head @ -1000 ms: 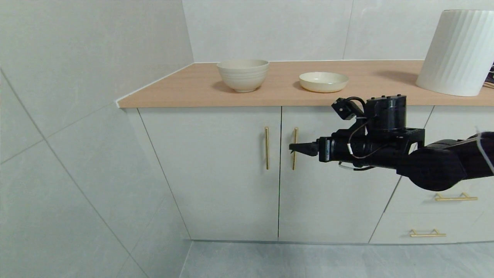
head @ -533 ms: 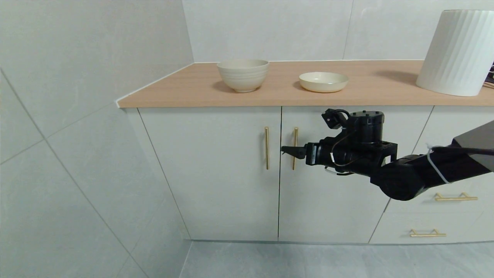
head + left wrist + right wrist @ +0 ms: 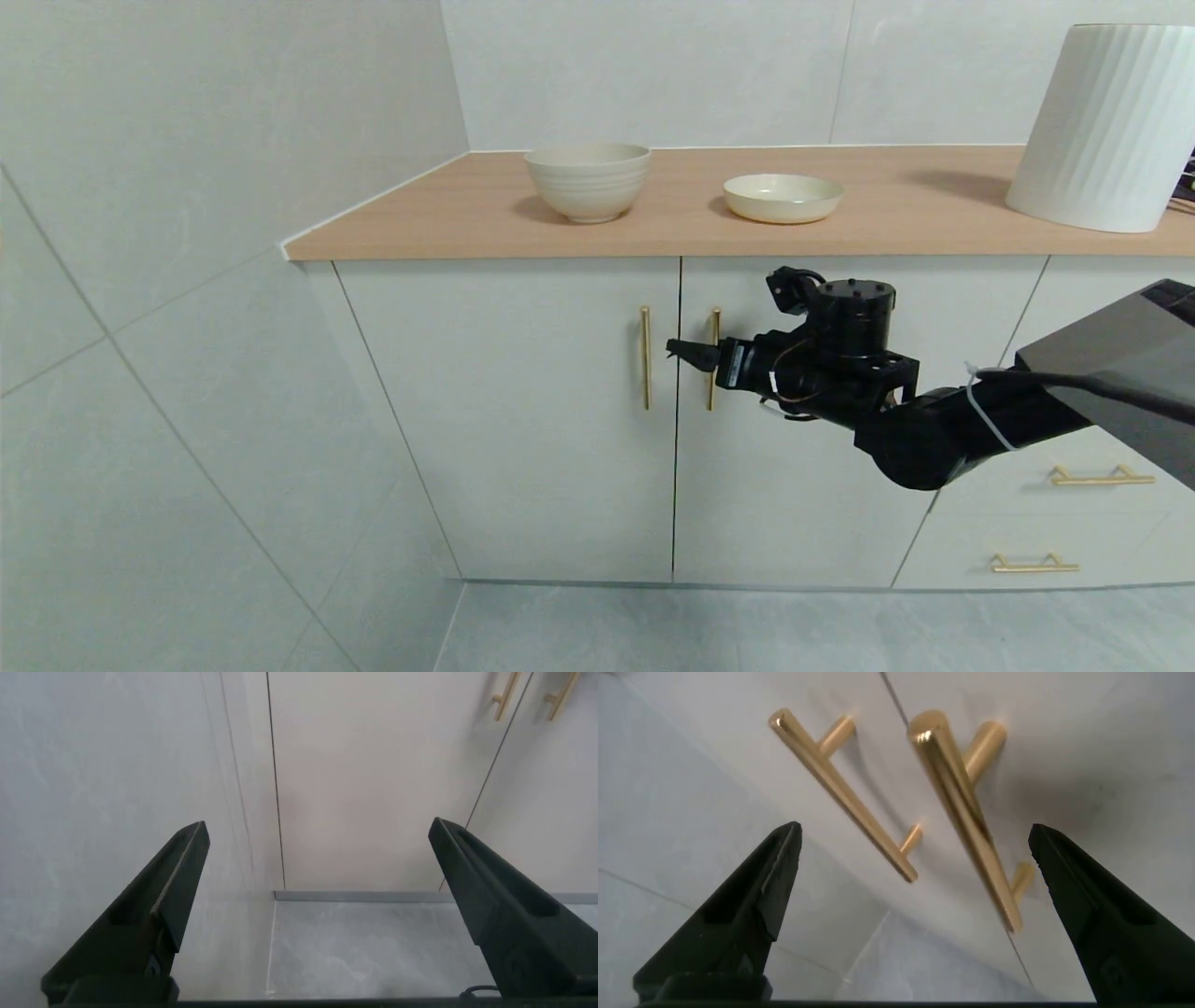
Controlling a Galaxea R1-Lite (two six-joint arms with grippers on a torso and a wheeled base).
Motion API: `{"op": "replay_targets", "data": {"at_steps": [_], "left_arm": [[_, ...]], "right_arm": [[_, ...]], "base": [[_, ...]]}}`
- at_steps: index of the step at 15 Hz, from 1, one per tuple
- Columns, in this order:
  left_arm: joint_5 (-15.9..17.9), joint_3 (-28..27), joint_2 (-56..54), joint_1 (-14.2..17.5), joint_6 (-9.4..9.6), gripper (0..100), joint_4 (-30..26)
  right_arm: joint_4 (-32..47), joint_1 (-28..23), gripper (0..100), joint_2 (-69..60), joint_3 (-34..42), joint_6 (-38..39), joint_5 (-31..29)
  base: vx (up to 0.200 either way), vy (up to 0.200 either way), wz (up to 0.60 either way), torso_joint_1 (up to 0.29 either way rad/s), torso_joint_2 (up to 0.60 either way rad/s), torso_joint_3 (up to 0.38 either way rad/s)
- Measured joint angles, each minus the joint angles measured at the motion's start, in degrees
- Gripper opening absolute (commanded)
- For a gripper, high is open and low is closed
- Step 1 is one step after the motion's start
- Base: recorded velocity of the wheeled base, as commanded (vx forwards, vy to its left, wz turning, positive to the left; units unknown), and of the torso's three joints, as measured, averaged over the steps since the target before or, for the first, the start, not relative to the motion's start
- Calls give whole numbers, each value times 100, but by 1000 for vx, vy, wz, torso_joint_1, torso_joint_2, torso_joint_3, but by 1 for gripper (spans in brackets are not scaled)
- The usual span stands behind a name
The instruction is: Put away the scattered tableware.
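Sliding leftward across the cabinet front, the right gripper (image 3: 686, 353) now has its tips past the right door's handle (image 3: 713, 359), roughly level with the seam between the doors. Up on the countertop (image 3: 420, 219), the bowl (image 3: 587, 180) and the shallow dish (image 3: 782, 197) sit apart and untouched. Nothing's stowed, so this looks like the door-opening step.

The wrist view shows the fingers spread wide and empty, with that handle close ahead and slanted across the gap. The left door's handle (image 3: 644, 358) is just beyond. The next move calls for squaring up on the bar, closing, then pulling along the door's swing.

The right arm reaches in level from the right. The left gripper (image 3: 318, 831) hangs low, wide open and empty, facing the cabinet's foot.
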State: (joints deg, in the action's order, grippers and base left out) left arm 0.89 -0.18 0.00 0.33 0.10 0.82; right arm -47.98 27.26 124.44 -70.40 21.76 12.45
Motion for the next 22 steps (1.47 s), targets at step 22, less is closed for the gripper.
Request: {"op": "replay_targets", "data": {"at_steps": [22], "left_arm": [[-2,0,0,0,-2,100,-2]], "right_arm": [[-60,176,100,-280,511,572,1000]], "base": [[0,0,0,0,0,0]]}}
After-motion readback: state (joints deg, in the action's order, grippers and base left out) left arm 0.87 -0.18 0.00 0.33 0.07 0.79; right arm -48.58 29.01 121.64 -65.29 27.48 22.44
